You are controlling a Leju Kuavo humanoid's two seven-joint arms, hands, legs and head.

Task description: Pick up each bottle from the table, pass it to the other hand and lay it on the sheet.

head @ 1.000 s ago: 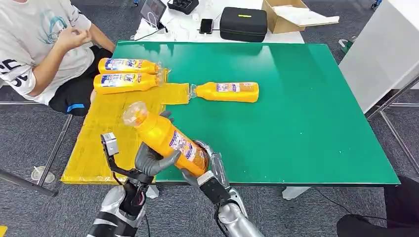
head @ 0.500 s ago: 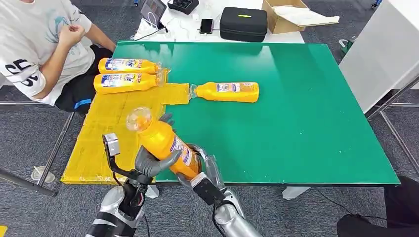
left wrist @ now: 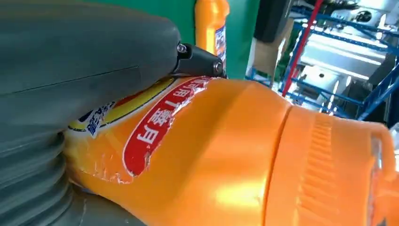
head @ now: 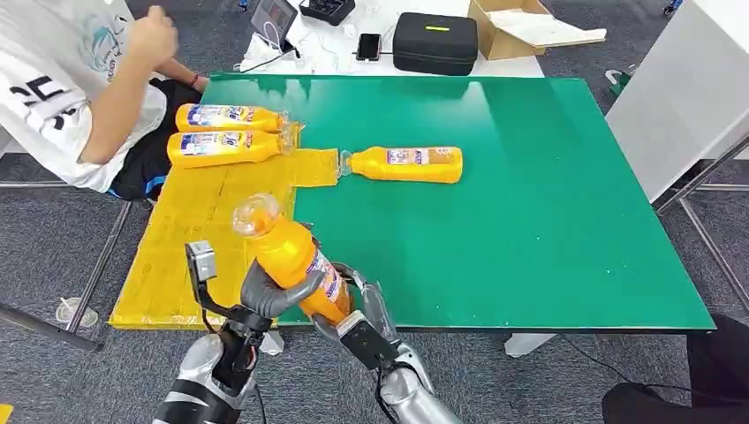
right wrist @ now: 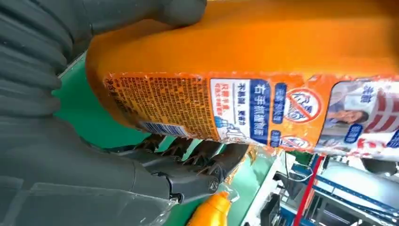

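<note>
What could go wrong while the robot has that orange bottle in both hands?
The held bottle is tilted, cap up, above the table's near edge, gripped by the left hand and right hand; a mistimed release could drop it to the floor. The person's arm is close to the yellow sheet, so placing could crowd them.

Two bottles [head: 225, 132] crowd the sheet's [head: 190, 238] far end; near part lies bare.

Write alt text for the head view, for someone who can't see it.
Both robot hands, left hand and right hand, grip one orange bottle above the near edge of a green table. Two more bottles lie on a yellow sheet, and another bottle lies beside it on the table. A seated person is at the table's far left corner.
</note>
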